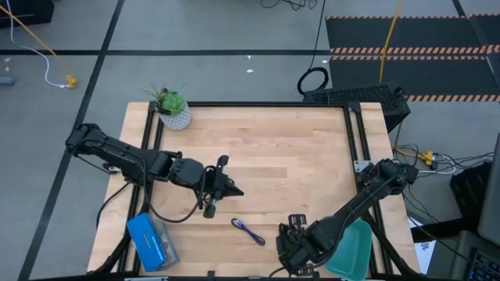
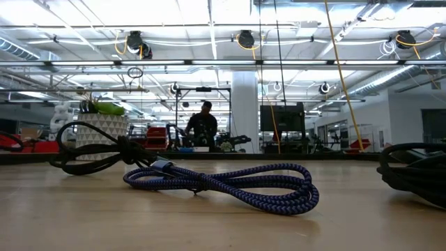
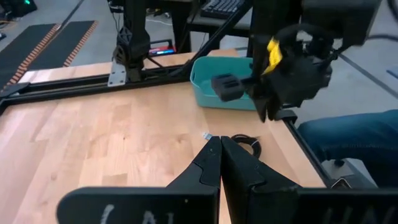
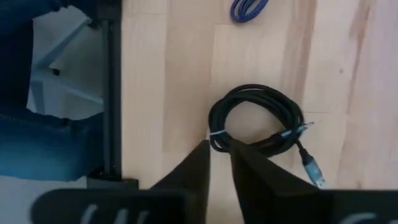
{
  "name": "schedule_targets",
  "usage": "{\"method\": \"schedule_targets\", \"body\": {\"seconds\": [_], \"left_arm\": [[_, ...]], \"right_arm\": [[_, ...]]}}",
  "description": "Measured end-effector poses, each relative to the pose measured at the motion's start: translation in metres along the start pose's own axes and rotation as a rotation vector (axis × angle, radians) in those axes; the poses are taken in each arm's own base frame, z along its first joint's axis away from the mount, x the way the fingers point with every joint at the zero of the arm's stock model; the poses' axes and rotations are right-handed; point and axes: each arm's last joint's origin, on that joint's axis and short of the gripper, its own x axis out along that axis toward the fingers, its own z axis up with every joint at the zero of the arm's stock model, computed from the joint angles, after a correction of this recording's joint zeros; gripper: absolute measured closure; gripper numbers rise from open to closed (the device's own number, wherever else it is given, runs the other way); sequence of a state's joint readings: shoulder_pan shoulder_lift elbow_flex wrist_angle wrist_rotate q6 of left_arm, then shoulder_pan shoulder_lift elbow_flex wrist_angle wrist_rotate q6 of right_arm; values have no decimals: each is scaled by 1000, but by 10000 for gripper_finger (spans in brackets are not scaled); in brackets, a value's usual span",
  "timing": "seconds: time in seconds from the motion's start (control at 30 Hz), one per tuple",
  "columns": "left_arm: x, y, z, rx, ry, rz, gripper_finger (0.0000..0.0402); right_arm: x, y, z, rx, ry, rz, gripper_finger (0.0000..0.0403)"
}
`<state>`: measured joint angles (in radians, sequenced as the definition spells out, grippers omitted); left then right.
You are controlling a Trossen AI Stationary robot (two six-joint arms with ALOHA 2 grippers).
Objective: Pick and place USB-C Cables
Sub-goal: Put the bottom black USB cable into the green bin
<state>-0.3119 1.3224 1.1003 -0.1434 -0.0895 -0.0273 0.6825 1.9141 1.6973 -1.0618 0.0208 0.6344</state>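
right gripper (image 4: 219, 163) hovers just above the black usb-c cable (image 4: 258, 124) coiled near the table's front edge, beside the teal tray (image 1: 351, 250); its jaws are slightly apart. widen them, straddle the coil, then close. left gripper (image 3: 220, 163), jaws together, waits mid-table.

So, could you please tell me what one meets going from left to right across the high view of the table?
Blue box → potted plant → left gripper → blue-purple cable → right gripper → teal tray.
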Motion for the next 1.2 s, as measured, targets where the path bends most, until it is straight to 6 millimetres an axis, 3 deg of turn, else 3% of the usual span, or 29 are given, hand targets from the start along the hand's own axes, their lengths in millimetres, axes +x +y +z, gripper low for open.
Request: {"method": "schedule_targets", "body": {"seconds": [0.23,0.47,1.2], "left_arm": [[0,-3,1,-5,-13,-2,396],[0,-5,3,0,-33,-7,396],[0,-5,3,22,-33,-7,396]], "right_arm": [[23,-3,-4,3,-14,13,270],[39,-8,-12,13,11,1,236],[87,-24,-26,-36,-14,98,224]]}}
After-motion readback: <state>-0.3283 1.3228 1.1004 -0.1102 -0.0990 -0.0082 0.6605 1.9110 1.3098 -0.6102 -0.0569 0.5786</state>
